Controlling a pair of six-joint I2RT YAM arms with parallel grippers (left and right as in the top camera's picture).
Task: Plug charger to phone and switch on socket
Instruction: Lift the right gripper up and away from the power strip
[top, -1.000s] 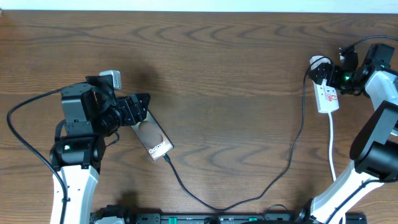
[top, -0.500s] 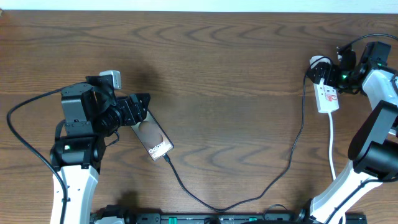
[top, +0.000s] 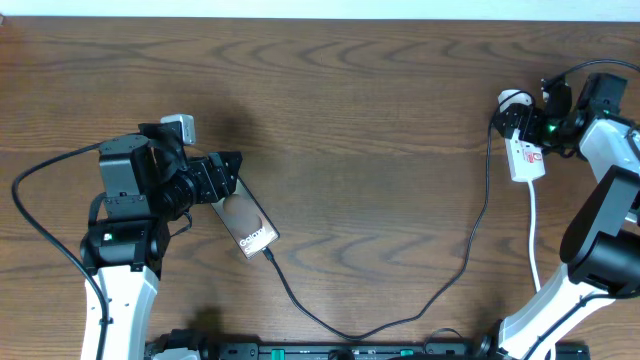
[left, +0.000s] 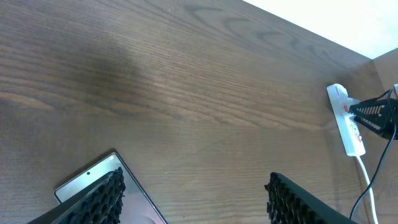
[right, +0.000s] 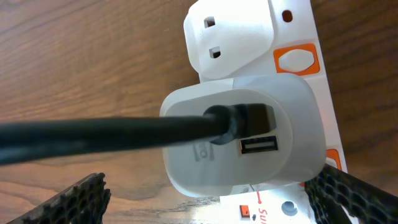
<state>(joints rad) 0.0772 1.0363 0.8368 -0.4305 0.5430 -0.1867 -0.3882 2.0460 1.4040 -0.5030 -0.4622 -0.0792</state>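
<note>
White elongated power strip (top: 524, 155) on the wooden counter (top: 380, 120): light and rigid, will probably skid. I'd press the orange rocker switch (right: 297, 60) straight down, not grip it. Right gripper (right: 208, 186) straddles the strip's white adapter (right: 280, 106), jaws spread, empty. Left gripper (left: 194, 186), far from the strip over the glossy dark phone (top: 247, 225), jaws released. Versus earlier, the right gripper has stayed essentially in place.

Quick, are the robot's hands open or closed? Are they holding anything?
Left gripper: open, holding nothing, over the phone.
Right gripper: open, holding nothing, at the socket.

Left tool (top: 228, 177) jaws apart; right tool (top: 519, 120) jaws wide.
</note>
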